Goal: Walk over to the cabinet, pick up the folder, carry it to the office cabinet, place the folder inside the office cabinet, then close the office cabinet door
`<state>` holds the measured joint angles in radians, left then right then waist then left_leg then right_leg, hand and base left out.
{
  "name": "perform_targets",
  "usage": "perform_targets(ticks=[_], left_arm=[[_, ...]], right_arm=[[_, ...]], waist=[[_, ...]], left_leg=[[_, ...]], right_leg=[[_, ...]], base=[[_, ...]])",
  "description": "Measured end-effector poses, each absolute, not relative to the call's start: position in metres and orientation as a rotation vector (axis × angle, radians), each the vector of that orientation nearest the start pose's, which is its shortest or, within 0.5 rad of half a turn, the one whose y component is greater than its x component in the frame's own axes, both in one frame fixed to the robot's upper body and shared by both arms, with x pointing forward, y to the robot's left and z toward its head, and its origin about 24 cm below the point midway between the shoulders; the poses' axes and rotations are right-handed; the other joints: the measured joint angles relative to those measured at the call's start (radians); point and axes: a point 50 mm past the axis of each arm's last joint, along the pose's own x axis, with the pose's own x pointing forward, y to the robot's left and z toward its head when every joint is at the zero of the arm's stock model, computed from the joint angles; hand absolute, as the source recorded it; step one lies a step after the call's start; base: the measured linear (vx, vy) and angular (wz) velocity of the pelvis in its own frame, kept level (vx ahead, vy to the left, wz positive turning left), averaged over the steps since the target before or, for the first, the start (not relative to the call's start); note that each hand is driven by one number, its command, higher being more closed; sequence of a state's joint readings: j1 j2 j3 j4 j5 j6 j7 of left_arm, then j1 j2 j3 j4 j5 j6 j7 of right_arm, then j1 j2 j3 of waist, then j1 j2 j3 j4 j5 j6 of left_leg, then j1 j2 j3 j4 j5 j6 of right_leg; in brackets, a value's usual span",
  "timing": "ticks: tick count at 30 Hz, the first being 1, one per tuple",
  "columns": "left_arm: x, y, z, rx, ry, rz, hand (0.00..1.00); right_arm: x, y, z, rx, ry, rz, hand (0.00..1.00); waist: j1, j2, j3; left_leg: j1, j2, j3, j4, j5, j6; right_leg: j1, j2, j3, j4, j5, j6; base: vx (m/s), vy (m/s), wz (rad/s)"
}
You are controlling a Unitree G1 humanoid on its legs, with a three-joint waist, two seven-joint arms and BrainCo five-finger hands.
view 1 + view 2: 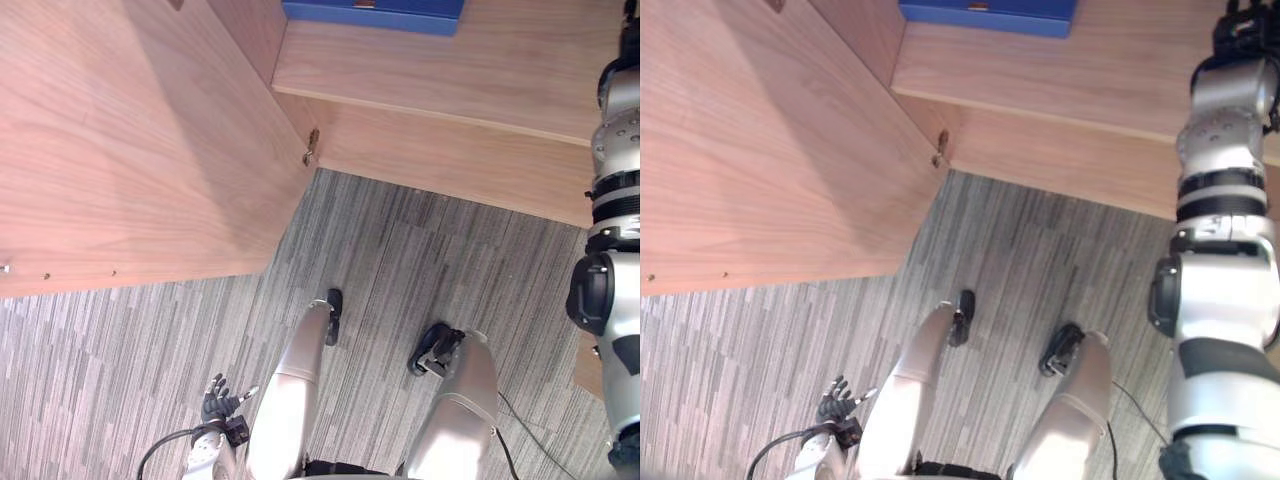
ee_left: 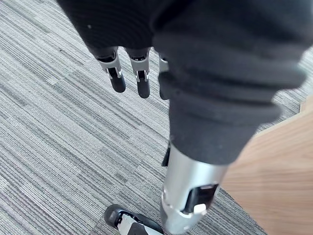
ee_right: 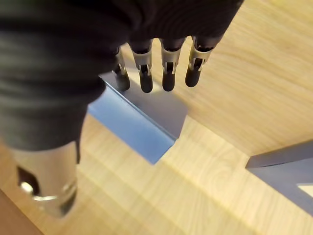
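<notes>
Fingers [image 2: 117, 81] of the left hand [image 1: 216, 402] hang straight and loose, a little spread, and have hold of nothing. That hand sits low at the robot's left side, over the grey striped carpet [image 1: 400, 260]. In its wrist view, a pale wooden panel shows just past the hand.

Further out on the left, the cabinet door [image 1: 130, 150] stands swung open, its broad wooden face turned toward the head camera. A small metal hinge [image 1: 311, 146] sits at the corner where the door meets the cabinet's front edge.

Beyond the hinge lies the wooden shelf [image 1: 480, 60] inside the cabinet. The blue folder [image 1: 372, 14] lies flat on this shelf, toward its back.

On the right, the right arm reaches up and forward over the shelf, with the right hand [image 1: 1240, 25] at the far end. In its wrist view, its fingers [image 3: 168, 68] are straight, side by side and uncurled, gripping nothing. Their dark tips line up over the folder's top face, near one edge; whether they touch it cannot be told. A blue-grey panel [image 3: 286, 171] lies on the shelf near the folder, apart from it.
</notes>
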<state>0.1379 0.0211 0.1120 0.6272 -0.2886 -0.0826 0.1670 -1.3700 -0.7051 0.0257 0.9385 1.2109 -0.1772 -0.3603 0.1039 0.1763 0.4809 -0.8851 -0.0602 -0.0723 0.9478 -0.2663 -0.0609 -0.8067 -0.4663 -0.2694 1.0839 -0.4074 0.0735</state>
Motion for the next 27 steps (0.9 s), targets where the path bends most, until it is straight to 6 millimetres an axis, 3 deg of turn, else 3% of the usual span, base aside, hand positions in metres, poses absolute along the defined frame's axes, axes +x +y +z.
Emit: perform_targets(ticks=[4,9,12,14,18,24,27], left_arm=[[0.155,0.195,-0.11,-0.223,0.665,0.428,0.0],[0.154,0.198,-0.11,-0.206,0.666,0.428,0.0],[0.153,0.202,-0.11,-0.193,0.665,0.429,0.0],[0.154,0.203,-0.11,-0.189,0.664,0.428,0.0],[0.155,0.203,-0.107,-0.183,0.649,0.403,0.0],[0.151,0.208,-0.106,-0.139,0.647,0.374,0.0],[0.149,0.209,-0.106,-0.132,0.651,0.368,0.0]], right_arm=[[0.375,-0.284,0.37,0.794,-0.626,-0.348,0.0],[0.386,-0.282,0.352,0.72,-0.533,-0.382,0.0],[0.397,-0.277,0.33,0.543,-0.389,-0.398,0.0],[0.405,-0.274,0.308,0.249,-0.239,-0.407,0.0],[0.411,-0.271,0.284,-0.044,-0.097,-0.388,0.0],[0.408,-0.284,0.235,-0.193,0.075,-0.392,0.0],[0.407,-0.287,0.223,-0.213,0.11,-0.39,0.0]], waist=[[0.001,-0.002,0.0],[0.0,-0.02,-0.004],[-0.007,-0.04,-0.014],[-0.006,-0.044,-0.013],[0.0,-0.059,-0.021],[0.005,-0.077,-0.039],[0.003,-0.082,-0.045]], left_leg=[[0.018,0.011,0.004,-0.015,0.001,0.0],[0.063,0.013,0.007,-0.053,0.006,0.001],[0.075,0.018,0.011,-0.073,0.01,0.002],[0.096,0.031,0.013,-0.082,0.011,0.002],[0.146,0.031,0.013,-0.14,0.035,-0.002],[0.23,0.03,0.002,-0.285,0.106,-0.015],[0.264,0.03,0.0,-0.345,0.137,-0.018]], right_leg=[[0.018,0.012,-0.003,-0.018,0.005,-0.007],[0.057,0.015,-0.01,-0.051,0.009,-0.007],[0.065,0.022,-0.01,-0.073,0.019,-0.007],[0.096,0.035,-0.022,-0.097,0.025,-0.009],[0.139,0.041,-0.035,-0.137,0.037,-0.012],[0.218,0.046,-0.085,-0.229,0.067,-0.021],[0.24,0.05,-0.096,-0.264,0.081,-0.024]], base=[[0.05,0.004,-0.06],[0.06,0.007,-0.02],[0.06,0.029,-0.08],[0.05,0.026,-0.07],[0.03,0.007,0.03],[0.02,-0.03,0.11],[0.02,-0.03,0.06]])
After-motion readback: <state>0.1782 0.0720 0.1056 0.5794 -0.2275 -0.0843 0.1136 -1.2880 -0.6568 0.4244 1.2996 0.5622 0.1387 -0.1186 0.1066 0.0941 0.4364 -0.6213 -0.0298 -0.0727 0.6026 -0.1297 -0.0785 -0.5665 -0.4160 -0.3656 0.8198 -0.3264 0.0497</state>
